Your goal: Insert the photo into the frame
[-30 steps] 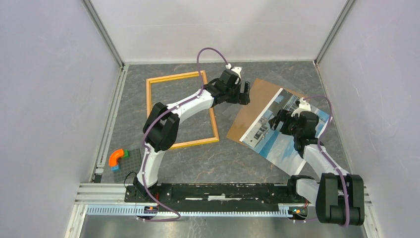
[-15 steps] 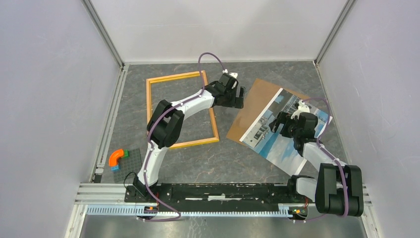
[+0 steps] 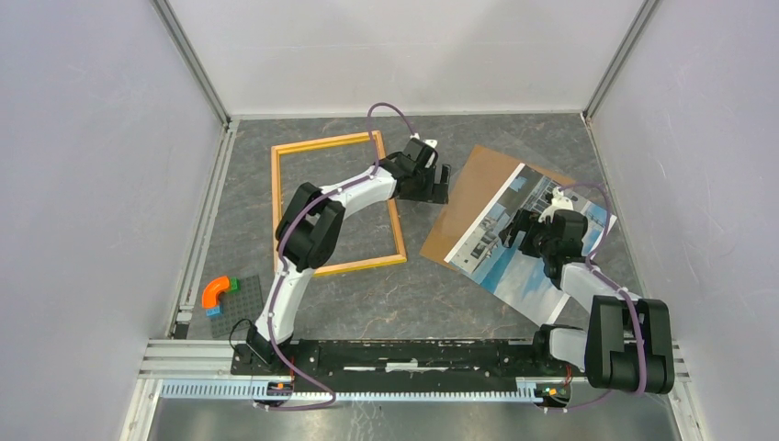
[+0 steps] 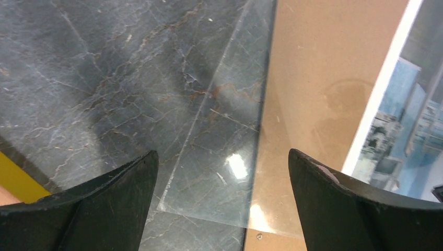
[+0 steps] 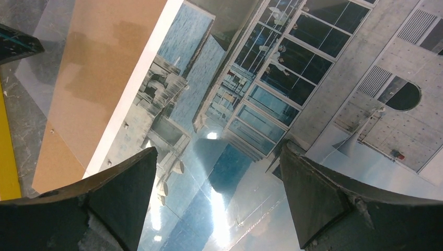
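The photo (image 3: pixel 528 262) lies face up at the right, overlapping the brown backing panel (image 3: pixel 468 193). The orange-yellow frame (image 3: pixel 276 211) lies flat at the left centre, with bare table inside it. My left gripper (image 3: pixel 439 184) is open and empty, low over the corner of a clear sheet (image 4: pixel 219 172) that lies across the backing panel's left edge (image 4: pixel 324 78). A bit of the frame (image 4: pixel 18 180) shows at the left. My right gripper (image 3: pixel 516 230) is open and empty just above the photo (image 5: pixel 292 68); its jaws straddle the print's blue part.
An orange curved block (image 3: pixel 217 290) on green and blue bricks sits at the near left. The cell's walls close in the table on three sides. The arms' base rail (image 3: pixel 404 354) runs along the near edge.
My left gripper has drawn back a little toward the frame's right edge and sunk lower. My right gripper has barely shifted over the photo. The photo, panel and frame have not moved.
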You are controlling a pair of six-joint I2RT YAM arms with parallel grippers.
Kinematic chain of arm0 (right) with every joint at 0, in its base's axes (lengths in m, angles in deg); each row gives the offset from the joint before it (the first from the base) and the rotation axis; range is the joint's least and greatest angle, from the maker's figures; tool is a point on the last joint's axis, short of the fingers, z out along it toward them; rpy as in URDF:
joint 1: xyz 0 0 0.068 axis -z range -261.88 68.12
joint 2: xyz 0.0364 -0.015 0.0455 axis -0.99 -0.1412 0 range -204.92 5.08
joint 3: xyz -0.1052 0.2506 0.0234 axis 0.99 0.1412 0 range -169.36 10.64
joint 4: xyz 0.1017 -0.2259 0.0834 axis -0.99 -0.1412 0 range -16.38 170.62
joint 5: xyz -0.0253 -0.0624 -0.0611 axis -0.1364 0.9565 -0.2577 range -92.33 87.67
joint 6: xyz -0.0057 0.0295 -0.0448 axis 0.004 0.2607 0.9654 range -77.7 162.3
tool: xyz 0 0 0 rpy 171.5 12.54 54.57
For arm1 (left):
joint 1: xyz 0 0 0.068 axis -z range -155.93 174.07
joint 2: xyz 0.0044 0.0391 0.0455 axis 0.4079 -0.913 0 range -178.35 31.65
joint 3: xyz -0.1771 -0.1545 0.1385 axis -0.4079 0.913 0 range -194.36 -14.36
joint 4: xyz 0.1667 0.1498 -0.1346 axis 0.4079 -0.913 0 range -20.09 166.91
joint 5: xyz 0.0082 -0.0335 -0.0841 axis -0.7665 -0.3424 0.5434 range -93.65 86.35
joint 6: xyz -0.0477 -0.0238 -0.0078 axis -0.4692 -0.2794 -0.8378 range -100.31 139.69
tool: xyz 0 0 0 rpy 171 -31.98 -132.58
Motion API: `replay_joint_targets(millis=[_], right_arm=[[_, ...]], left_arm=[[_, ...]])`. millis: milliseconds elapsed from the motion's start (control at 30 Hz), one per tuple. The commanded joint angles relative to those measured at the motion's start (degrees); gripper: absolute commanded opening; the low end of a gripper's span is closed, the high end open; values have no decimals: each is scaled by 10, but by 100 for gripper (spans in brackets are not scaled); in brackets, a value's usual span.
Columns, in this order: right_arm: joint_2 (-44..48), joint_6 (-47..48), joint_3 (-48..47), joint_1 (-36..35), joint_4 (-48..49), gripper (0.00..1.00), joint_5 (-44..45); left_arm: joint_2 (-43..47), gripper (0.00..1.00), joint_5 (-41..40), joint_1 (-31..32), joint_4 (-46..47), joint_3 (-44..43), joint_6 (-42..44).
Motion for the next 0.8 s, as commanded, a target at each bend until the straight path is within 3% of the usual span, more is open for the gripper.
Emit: replay_joint_targets(millis=[0, 300, 500, 767], right_arm=[[-16, 2, 10, 3, 27, 93, 7], [-40, -8, 13, 2, 36, 93, -7], [-50, -12, 22, 3, 52, 93, -18], [-64, -15, 25, 3, 64, 92, -30]], left_arm=[[-7, 100, 44, -10, -2, 3, -26], [2, 95, 173, -39, 16, 32, -73], [5, 84, 310, -76, 150, 105, -157], [4, 72, 414, -94, 303, 161, -246]])
